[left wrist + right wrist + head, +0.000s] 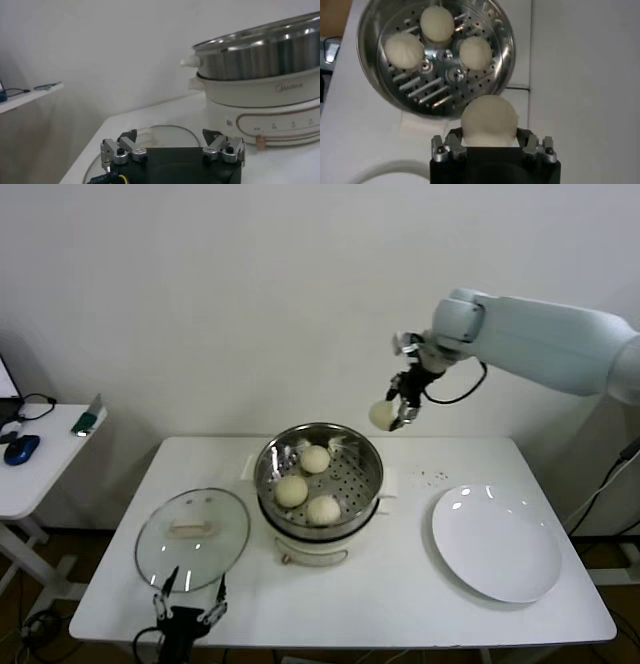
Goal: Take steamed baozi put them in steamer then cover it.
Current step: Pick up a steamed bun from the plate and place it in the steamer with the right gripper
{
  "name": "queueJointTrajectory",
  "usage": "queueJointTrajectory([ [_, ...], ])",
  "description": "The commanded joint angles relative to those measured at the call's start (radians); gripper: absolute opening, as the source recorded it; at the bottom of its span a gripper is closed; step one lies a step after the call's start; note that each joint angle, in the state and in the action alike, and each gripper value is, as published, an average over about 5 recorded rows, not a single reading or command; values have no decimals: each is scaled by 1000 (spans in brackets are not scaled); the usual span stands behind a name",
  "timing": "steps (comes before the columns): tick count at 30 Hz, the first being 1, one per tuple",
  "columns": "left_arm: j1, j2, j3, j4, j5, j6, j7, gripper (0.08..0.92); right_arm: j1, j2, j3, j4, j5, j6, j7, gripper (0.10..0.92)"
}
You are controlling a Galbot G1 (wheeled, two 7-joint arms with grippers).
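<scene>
Nearest the head camera, at the table's (400,604) front edge toward its left corner, the left gripper (189,605) hangs with its fingers (118,151) spread wide and nothing between them. Just behind it the cover (192,527) lies flat on the table (glass side up, cream bar handle on top), close beside the steamer (318,477) but apart from it. The steamer stands in the middle of the table on its white base, and three steamed baozi (292,490) rest on its perforated tray, grouped toward one side.

Above the table's back edge, behind and to the right of the steamer, the right gripper (398,412) is raised in the air, its fingers pinching the fourth baozi (488,121); the wrist view looks past that bun down into the steamer's tray. A white plate (495,542) sits near the table's right edge, well apart from the steamer.
</scene>
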Motion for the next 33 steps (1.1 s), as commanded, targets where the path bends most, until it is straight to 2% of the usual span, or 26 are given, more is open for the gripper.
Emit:
queueJointTrajectory([
  [1, -11, 11, 10, -1, 2, 0, -1, 823, 18, 198, -124, 57, 155, -51, 73, 696],
  [26, -45, 25, -6, 44, -23, 11, -17, 823, -164, 209, -149, -16, 38, -47, 118, 696],
  [33, -56, 15, 4, 42, -10, 20, -17, 823, -170, 202, -125, -15, 32, -54, 134, 748],
])
